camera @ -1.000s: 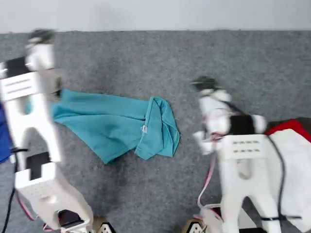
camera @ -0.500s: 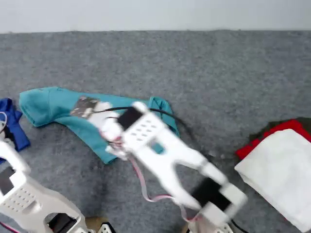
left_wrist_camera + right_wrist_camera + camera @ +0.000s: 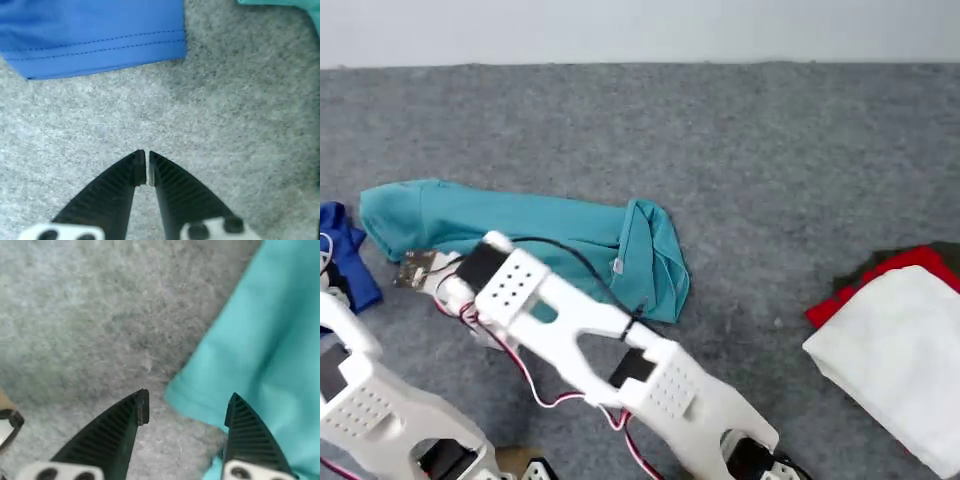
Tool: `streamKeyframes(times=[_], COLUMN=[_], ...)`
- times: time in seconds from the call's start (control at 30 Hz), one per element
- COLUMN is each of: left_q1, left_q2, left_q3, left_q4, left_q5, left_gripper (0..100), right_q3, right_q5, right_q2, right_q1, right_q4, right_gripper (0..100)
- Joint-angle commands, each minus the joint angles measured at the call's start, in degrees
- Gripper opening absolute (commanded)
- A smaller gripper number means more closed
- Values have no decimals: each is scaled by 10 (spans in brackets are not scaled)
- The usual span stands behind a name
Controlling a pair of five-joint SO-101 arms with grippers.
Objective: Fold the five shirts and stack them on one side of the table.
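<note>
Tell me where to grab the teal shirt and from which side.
Take the teal shirt's near corner, at the middle of its side facing the arms, coming from the arms' side of the table. That corner lies flat on the grey mat, inside the open right claw. The end away from the blue shirt is bunched in folds, likely harder to pinch cleanly.

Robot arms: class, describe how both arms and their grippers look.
The left arm and right arm have white plastic shells with rows of small holes and black motor blocks. Red-and-white wires and a black cable run along the right arm. The left gripper and right gripper have black, ribbed, pointed fingers.
</note>
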Motion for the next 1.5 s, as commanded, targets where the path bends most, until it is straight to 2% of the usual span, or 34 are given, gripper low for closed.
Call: streamKeyframes(times=[0.0, 0.37, 0.57, 0.8, 0.93, 1.3, 1.47], left_q1=[-2, -2, -2, -2, -1, 0, 32], left_q2=[-4, -4, -4, -4, -4, -4, -4], left_q3=[0, 1, 1, 1, 1, 1, 1], left_q4=[11, 11, 11, 11, 11, 10, 7], left_q5=[-4, -4, -4, -4, -4, -4, -4], left_gripper=[13, 13, 13, 13, 13, 13, 13], right_q3=[-36, -38, -40, -99, -171, -182, -164], right_q5=[-9, -8, -3, -4, -3, -4, -4], right_q2=[21, 77, 125, 127, 122, -87, -179], right_q1=[0, 59, 76, 131, 169, 304, 371], right_q4=[9, 4, 5, 34, 52, 52, 52], right_gripper=[252, 250, 116, 13, 9, 10, 10])
